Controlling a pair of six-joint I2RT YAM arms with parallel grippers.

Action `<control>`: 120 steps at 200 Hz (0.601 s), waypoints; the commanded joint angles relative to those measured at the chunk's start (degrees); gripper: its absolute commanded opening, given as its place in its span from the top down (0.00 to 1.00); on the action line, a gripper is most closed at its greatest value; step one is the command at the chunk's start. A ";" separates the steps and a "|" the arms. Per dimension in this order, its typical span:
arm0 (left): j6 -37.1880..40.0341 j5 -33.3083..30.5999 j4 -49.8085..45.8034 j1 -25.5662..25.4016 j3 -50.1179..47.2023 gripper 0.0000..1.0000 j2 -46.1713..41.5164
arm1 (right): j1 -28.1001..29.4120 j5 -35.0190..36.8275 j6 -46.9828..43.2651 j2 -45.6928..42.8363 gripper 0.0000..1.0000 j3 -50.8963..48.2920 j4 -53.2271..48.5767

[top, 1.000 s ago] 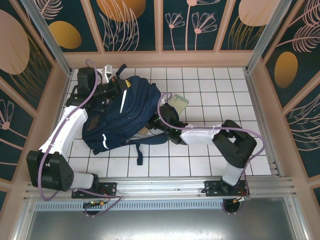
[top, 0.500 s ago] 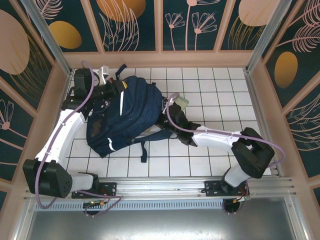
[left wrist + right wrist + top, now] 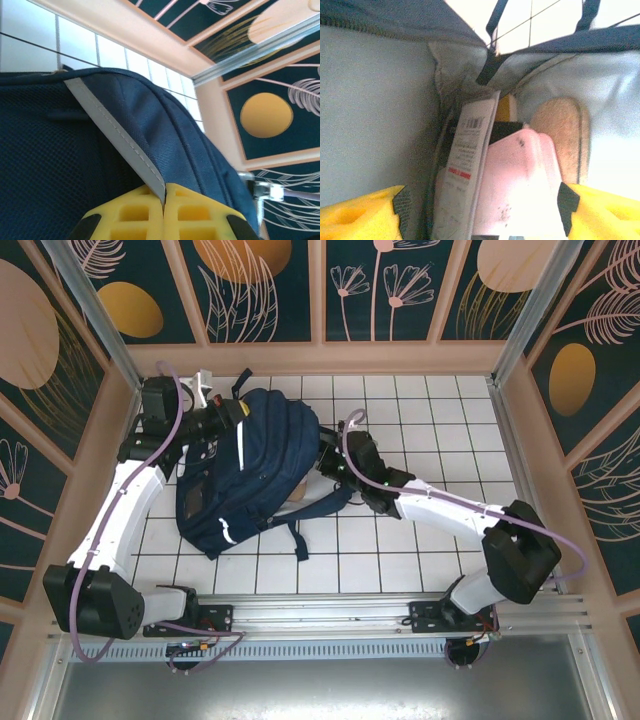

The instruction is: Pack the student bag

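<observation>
The student bag (image 3: 260, 465) lies on the white tiled table, navy blue with a pale stripe. At the bag's upper left, my left gripper (image 3: 238, 420) is shut on its fabric; in the left wrist view the yellow jaws (image 3: 164, 200) pinch the grey reflective stripe (image 3: 115, 135). My right gripper (image 3: 332, 455) reaches into the bag's open right side. In the right wrist view it (image 3: 480, 205) is inside the pale lining (image 3: 370, 100), its jaws set wide around a pink pouch (image 3: 525, 185) with a white printed booklet (image 3: 467, 165) against it.
Dark straps (image 3: 295, 535) trail from the bag toward the near edge. A tan oval patch (image 3: 560, 130) sits on the lining beyond the pouch. Wooden walls and metal posts (image 3: 110, 350) close in the table.
My right gripper has moved rightward in the bag's opening, and the pale thing beside the bag is now covered from above. The bag's top end and my left gripper shifted slightly back and left.
</observation>
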 commanded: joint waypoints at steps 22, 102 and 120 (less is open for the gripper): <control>11.33 -22.85 -0.99 0.63 6.37 1.00 -5.85 | -7.98 1.12 -6.44 -4.37 0.21 0.80 -7.95; 19.33 -30.25 -6.86 -2.60 13.69 1.00 3.10 | -23.86 -4.58 -18.29 7.96 0.18 11.02 -12.25; 21.30 -30.97 -8.71 -5.29 15.78 0.95 7.45 | -26.75 -9.69 -21.41 16.06 0.18 17.76 -15.56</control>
